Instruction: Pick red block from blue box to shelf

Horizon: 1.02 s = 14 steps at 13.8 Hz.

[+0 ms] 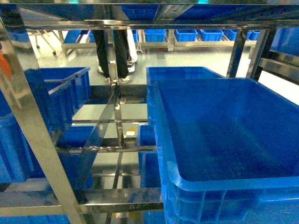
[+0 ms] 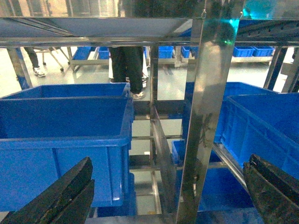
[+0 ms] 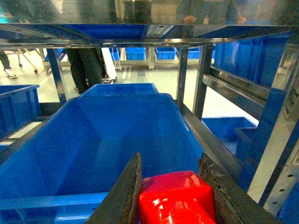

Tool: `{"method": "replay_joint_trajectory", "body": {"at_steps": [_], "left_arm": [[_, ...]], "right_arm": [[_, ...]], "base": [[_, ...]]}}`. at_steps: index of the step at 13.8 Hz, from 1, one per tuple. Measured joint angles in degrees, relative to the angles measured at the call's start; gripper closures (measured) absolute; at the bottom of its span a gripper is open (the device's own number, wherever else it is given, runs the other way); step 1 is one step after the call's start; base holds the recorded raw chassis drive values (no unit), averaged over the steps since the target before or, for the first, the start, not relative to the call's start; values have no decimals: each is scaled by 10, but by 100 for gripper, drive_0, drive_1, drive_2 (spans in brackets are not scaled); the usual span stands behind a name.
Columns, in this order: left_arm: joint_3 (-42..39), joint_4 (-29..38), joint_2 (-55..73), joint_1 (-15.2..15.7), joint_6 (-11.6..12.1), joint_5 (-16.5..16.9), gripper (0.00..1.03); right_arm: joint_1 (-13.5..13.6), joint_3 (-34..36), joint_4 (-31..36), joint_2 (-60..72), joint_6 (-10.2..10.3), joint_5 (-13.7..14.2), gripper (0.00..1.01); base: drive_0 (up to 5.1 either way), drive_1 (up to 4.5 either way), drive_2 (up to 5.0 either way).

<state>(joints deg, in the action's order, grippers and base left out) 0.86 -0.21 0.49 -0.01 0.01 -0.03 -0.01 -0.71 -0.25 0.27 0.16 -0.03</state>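
- On my right wrist camera I see the right gripper (image 3: 173, 196) closed on the red block (image 3: 177, 200); the two dark fingers (image 3: 124, 196) press its left and right sides, and the glossy top of the block shows between them.
- The block is held in the air above the near edge of a large dark blue crate (image 3: 107, 135), which sits on a tier of the shelf (image 3: 187, 77). I cannot tell how high above the rim it is.
- Behind this crate stands a second blue crate (image 3: 119, 88), just touching or nearly so — the view does not decide it.
- On the left wrist camera the left gripper (image 2: 163, 200) is wide open; one finger (image 2: 60, 196) is at the lower left corner and the other at the lower right, and nothing is between them.
- In front of the left gripper stands a steel post (image 2: 205, 121) of the shelf, with one blue crate (image 2: 65, 140) to its left and another (image 2: 261, 126) to its right.
- The head camera shows the shelf rails (image 1: 112, 149) and the large crate (image 1: 224, 140) on the right, but neither gripper and no red block appear there.
- Behind the shelf a person's legs (image 1: 117, 51) in dark trousers stand on the floor.
- The light turquoise tub is in none of my views.
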Motion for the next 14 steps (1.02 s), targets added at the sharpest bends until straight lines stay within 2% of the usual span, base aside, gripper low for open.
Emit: {"method": "replay_joint_trajectory", "body": {"at_steps": [12,13,14], "left_arm": [[0,0,0,0,0,0,5],[0,0,0,0,0,0,5],[0,0,0,0,0,0,5]], "right_arm": [[0,0,-1,0,0,0,72],[35,-18,-54,35,-25,80,72],[56,-29,-23,120,-36,132,72]], "base": [[0,0,0],[0,0,0],[0,0,0]]}}
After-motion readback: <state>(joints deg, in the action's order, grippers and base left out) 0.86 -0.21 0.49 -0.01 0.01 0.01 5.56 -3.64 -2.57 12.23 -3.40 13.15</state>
